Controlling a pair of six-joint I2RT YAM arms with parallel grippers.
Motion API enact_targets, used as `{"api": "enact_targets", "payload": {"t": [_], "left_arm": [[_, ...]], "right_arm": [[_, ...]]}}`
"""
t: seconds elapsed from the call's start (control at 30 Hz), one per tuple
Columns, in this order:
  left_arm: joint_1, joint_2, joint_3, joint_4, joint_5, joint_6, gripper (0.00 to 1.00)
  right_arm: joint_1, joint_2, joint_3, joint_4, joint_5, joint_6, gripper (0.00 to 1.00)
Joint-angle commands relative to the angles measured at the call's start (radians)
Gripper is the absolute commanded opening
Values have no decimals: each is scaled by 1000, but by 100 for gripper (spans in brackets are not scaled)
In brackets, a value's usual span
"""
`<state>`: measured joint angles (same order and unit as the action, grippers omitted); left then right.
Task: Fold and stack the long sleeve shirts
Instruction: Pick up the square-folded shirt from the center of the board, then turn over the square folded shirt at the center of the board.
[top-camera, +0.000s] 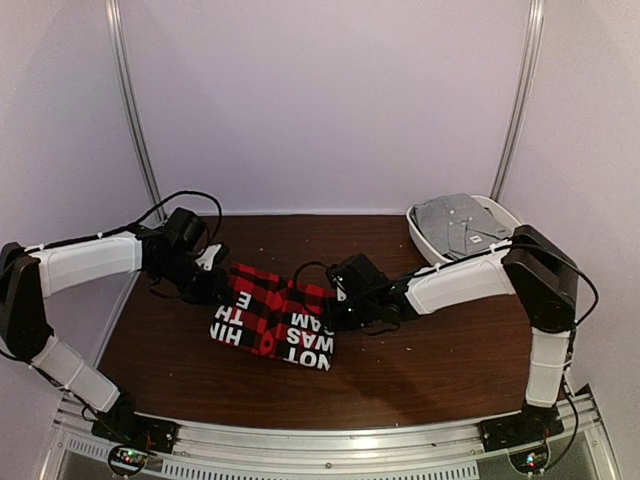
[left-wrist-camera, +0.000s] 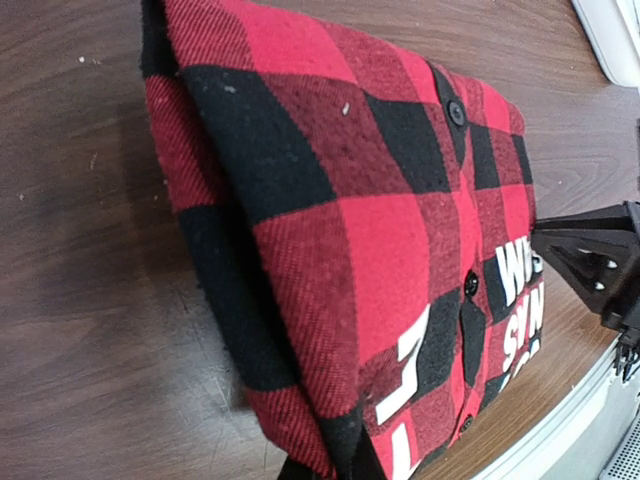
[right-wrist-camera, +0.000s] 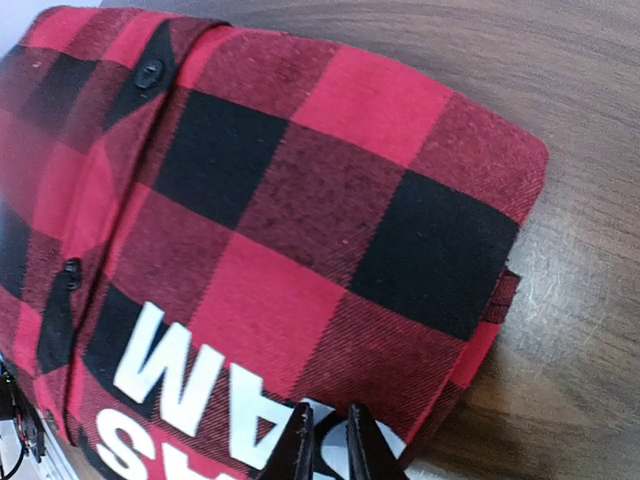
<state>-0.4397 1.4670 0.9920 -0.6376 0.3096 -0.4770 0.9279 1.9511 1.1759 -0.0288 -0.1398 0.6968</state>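
A red-and-black buffalo-check flannel shirt (top-camera: 272, 318) lies folded into a compact bundle near the middle of the brown wooden tabletop (top-camera: 430, 365), between the two arms. Its button placket runs across the top layer, and large white block letters are printed on the side nearest the arm bases. In the left wrist view the bundle shows several stacked layers along its long folded edge, with small black buttons down the placket. The left tool (top-camera: 212, 280) sits at the shirt's far-left corner. Its jaws are closed on the cloth there, and the fabric narrows down to the dark fingertips at the bottom of the left wrist view. The right tool (right-wrist-camera: 330, 445) is at the opposite, right-hand end of the bundle, next to the white lettering. Its two black fingertips (right-wrist-camera: 298, 452) stand only a narrow gap apart, with the shirt's lettered end beneath them. From the left wrist camera, the right tool appears as a black angular shape touching the far end of the shirt. At the back right of the tabletop, well away from the flannel bundle, stands a white plastic tub (top-camera: 418, 228) holding a folded grey shirt (top-camera: 458, 222).
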Motion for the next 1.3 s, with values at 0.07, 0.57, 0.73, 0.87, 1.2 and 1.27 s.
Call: {"api": "enact_targets", "payload": {"t": [0.07, 0.57, 0.73, 0.87, 1.2, 1.27], "left_arm": [[15, -30, 128, -40, 40, 74, 0], [-142, 181, 413, 139, 245, -43, 0], [-212, 297, 493, 243, 275, -114, 0], [-232, 374, 527, 256, 273, -124, 0], [-232, 503, 591, 280, 298, -132, 0], [-233, 538, 623, 288, 311, -139, 0]], "right_arm": [[18, 82, 90, 12, 17, 43, 13], [37, 349, 405, 244, -167, 145, 23], [22, 365, 390, 370, -266, 188, 30], [-1, 302, 301, 375, -223, 178, 33], [-112, 51, 7, 287, -96, 115, 40], [-133, -20, -51, 247, -54, 100, 40]]}}
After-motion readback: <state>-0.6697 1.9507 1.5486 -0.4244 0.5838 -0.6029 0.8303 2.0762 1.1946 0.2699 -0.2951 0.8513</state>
